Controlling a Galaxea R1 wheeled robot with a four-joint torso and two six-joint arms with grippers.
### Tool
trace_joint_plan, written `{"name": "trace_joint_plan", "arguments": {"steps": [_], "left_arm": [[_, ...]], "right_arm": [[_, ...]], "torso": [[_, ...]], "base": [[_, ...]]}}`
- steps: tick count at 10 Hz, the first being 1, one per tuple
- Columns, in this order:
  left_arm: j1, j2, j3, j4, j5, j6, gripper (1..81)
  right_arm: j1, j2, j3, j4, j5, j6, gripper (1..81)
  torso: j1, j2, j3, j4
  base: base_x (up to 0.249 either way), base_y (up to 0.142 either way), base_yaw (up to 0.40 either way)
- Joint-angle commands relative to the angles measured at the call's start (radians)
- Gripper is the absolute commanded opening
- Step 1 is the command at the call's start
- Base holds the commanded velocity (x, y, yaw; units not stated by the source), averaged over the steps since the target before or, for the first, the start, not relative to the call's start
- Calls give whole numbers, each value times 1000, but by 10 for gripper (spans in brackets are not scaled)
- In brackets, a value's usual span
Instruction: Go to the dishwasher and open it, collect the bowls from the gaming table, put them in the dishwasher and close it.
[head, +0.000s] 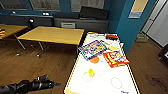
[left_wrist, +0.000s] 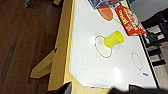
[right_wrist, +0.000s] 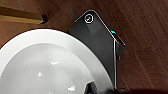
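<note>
A white bowl (right_wrist: 45, 65) looms large in the right wrist view, hanging over the wooden floor and my own dark base (right_wrist: 100, 40). My right gripper is shut on it, with a dark fingertip (right_wrist: 92, 88) against its rim. My left gripper (head: 57, 84) hovers low over the floor, just left of a white-topped table with a yellow rim (head: 105, 80). A yellow cup (head: 90, 72) stands on that table, seen at a slant in the left wrist view. The dishwasher is out of view.
An orange disc (head: 94, 60), a red box (head: 115, 58) and a blue game box (head: 92, 49) lie further along the white table. A wooden table (head: 52, 35) stands to the left, a dark sofa (head: 82, 17) behind, and a teal wall corner (head: 125, 27) to the right.
</note>
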Motion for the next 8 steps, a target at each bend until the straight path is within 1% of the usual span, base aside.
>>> {"name": "trace_joint_plan", "arguments": {"steps": [1, 2, 3, 4, 5, 6, 8], "left_arm": [[-219, 74, -123, -32, 161, -97, 811], [-225, 71, -124, -29, 138, -138, 811], [-225, 78, -146, -29, 77, -166, 811], [-226, 109, -194, -30, 39, -201, 811], [-234, 158, -255, -29, 37, -226, 811], [-240, 195, -274, -29, 37, -232, 811], [-258, 236, -287, -27, 42, -234, 811]], "right_arm": [[19, -50, 31, -24, -74, -5, 10], [19, -49, 28, -24, -74, -5, 10], [26, -45, 26, -24, -74, -5, 10], [37, -39, 26, -25, -80, -5, 10], [48, -32, 31, -27, -80, -5, 10], [49, -26, 31, -28, -82, -6, 10], [49, -18, 25, -30, -82, -5, 10]], "torso": [[0, 0, 0, 0], [0, 0, 0, 0], [0, 0, 0, 0], [0, 0, 0, 0], [0, 0, 0, 0], [0, 0, 0, 0], [0, 0, 0, 0]], "base": [[0, 0, 0], [0, 0, 0], [0, 0, 0], [0, 0, 0], [0, 0, 0], [0, 0, 0], [0, 0, 0]]}}
